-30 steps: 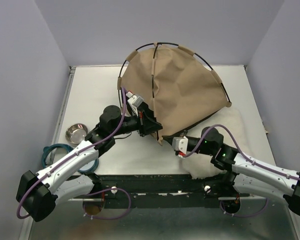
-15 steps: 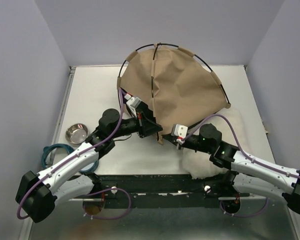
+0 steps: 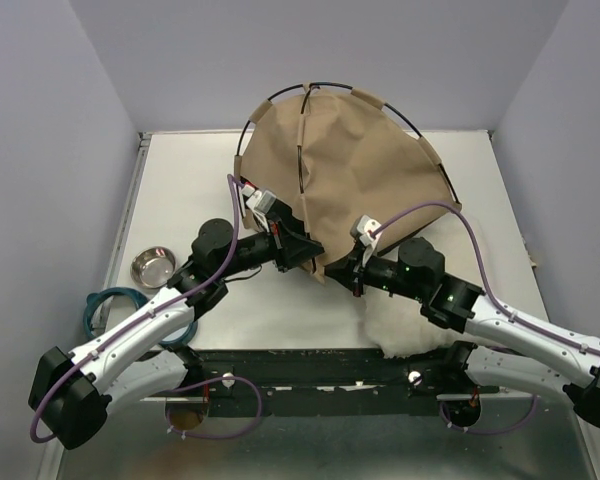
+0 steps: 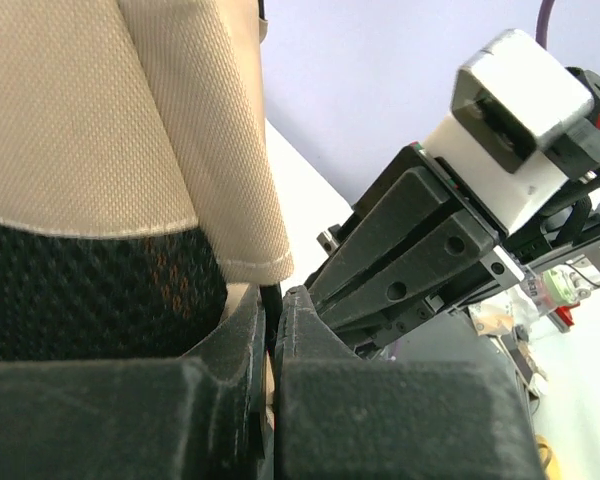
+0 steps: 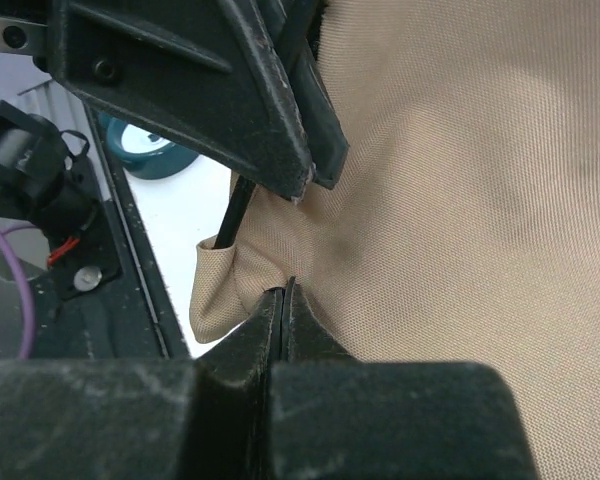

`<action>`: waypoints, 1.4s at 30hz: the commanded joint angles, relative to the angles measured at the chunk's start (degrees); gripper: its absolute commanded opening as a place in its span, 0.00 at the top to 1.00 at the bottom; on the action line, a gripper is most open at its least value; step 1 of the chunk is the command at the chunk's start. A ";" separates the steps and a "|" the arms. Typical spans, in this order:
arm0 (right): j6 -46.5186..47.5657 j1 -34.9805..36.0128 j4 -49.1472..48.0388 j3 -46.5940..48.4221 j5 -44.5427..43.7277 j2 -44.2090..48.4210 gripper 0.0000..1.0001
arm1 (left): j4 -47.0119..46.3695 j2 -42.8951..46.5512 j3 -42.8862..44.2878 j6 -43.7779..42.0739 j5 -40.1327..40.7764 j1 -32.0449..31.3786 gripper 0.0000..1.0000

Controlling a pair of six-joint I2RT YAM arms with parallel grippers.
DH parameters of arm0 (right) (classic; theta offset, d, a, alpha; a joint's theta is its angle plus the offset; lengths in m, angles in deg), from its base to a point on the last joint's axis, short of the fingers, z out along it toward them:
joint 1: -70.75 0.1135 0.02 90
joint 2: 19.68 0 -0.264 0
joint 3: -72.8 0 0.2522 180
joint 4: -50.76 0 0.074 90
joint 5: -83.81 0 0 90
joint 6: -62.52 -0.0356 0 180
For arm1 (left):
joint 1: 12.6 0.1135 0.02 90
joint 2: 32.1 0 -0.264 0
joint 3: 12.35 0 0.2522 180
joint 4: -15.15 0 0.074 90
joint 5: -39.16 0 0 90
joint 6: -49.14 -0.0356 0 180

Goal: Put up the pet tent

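Near the middle of the worktop, the left gripper [image 3: 302,252] and right gripper [image 3: 353,272] meet at the pet tent's [image 3: 355,170] near corner, the left with jaws shut on a black pole, the right with jaws pinched together on tan hem. Beyond, the tent arches toward the far edge. I judge pole-seating is in hand, and it needs a steady feed into the sleeve next.

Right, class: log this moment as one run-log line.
left gripper: shut on thin black pole of tan fabric pet tent | right gripper: shut, tips at tent's corner sleeve | tent: poles arched
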 commanded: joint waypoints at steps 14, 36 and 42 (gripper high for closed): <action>-16.74 -1.07 -1.27 5.20 1.84 -2.35 0.99 | -3.97 -1.42 -0.36 5.55 -0.25 -0.96 1.00; -18.79 -5.64 -1.62 9.07 10.42 -2.62 0.88 | -1.79 -1.86 -0.63 -5.85 0.62 -2.46 1.00; -6.93 -6.16 15.40 10.64 8.60 3.08 0.44 | 0.33 -2.74 2.19 -8.07 0.28 0.79 1.00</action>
